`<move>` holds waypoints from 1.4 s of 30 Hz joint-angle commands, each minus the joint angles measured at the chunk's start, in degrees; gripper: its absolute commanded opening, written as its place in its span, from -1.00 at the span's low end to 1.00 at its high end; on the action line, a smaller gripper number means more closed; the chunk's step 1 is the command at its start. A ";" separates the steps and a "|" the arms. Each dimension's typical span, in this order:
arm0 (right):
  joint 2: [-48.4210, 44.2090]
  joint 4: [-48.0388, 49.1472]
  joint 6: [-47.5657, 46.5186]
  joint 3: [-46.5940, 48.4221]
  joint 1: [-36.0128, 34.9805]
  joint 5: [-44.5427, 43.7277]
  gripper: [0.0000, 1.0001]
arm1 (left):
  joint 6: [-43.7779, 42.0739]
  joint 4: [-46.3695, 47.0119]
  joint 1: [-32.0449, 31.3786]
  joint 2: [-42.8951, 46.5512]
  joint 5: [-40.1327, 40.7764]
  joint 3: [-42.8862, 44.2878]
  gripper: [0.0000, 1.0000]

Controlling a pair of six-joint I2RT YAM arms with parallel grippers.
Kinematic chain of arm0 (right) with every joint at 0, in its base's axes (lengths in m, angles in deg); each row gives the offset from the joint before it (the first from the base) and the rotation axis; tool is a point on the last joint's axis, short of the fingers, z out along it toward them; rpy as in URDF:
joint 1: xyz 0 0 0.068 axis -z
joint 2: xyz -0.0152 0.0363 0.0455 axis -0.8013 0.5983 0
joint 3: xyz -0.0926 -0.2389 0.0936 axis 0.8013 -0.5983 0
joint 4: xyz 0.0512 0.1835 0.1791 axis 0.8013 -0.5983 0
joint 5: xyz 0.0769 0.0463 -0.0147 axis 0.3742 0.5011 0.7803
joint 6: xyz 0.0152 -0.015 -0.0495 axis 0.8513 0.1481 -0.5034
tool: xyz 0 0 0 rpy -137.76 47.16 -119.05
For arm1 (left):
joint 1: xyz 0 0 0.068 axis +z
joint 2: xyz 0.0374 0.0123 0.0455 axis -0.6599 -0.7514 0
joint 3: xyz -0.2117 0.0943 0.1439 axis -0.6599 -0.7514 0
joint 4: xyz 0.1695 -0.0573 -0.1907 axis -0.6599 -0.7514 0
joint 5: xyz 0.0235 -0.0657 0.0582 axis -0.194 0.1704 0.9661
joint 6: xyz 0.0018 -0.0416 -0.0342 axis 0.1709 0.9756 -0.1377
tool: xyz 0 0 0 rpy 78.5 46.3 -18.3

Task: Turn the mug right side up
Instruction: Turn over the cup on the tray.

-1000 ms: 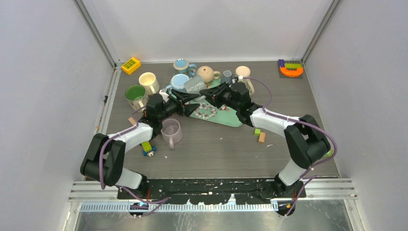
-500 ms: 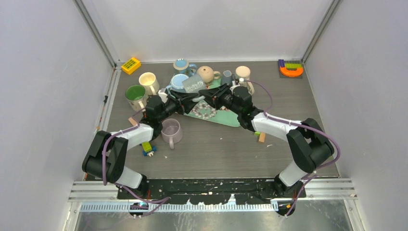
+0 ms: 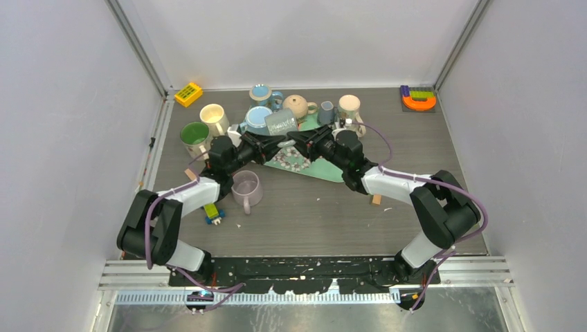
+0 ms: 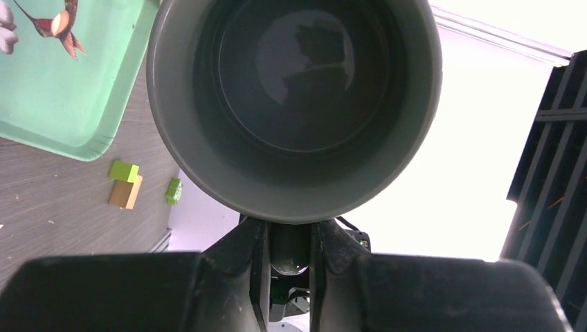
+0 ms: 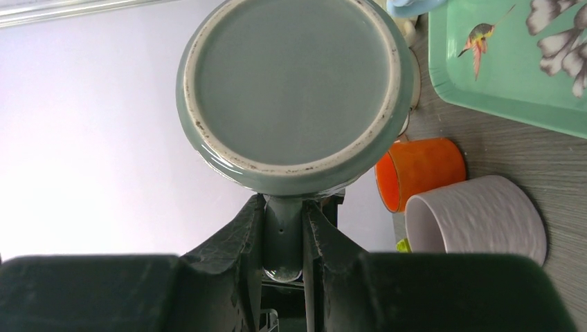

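Observation:
The grey mug (image 3: 280,124) hangs on its side in the air above the back edge of the green tray (image 3: 325,169). Both grippers hold it by its handle from opposite sides. My left gripper (image 3: 275,142) faces its open mouth: the left wrist view shows the dark inside of the mug (image 4: 297,104), with the left gripper (image 4: 289,235) shut on the handle below the rim. My right gripper (image 3: 299,138) faces its base: the right wrist view shows the mug's flat glazed bottom (image 5: 291,90), with the right gripper (image 5: 284,221) shut on the handle.
A lilac mug (image 3: 246,188) stands by the left arm. Green (image 3: 194,135), cream (image 3: 214,116), blue (image 3: 258,116) and white (image 3: 349,105) mugs and a beige teapot (image 3: 296,105) crowd the back. An orange cup (image 5: 419,169) shows in the right wrist view. Small blocks (image 3: 376,199) lie right of the tray.
The grey mug has risen slightly, and the mug has tilted further. Both arms moved slightly up with it.

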 commanded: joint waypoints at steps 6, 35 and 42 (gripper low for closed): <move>-4.02 9.26 -0.16 -0.29 -0.91 1.61 -0.88 | -15.44 -17.40 0.73 8.21 -0.37 7.72 -0.99; -26.40 -58.57 -41.67 12.61 2.58 -20.62 1.00 | -60.56 -69.94 -7.29 15.10 4.88 27.37 -1.00; -24.65 -60.32 -43.84 13.26 11.79 -14.56 1.00 | -65.62 -77.43 -17.25 16.22 16.36 26.43 -0.99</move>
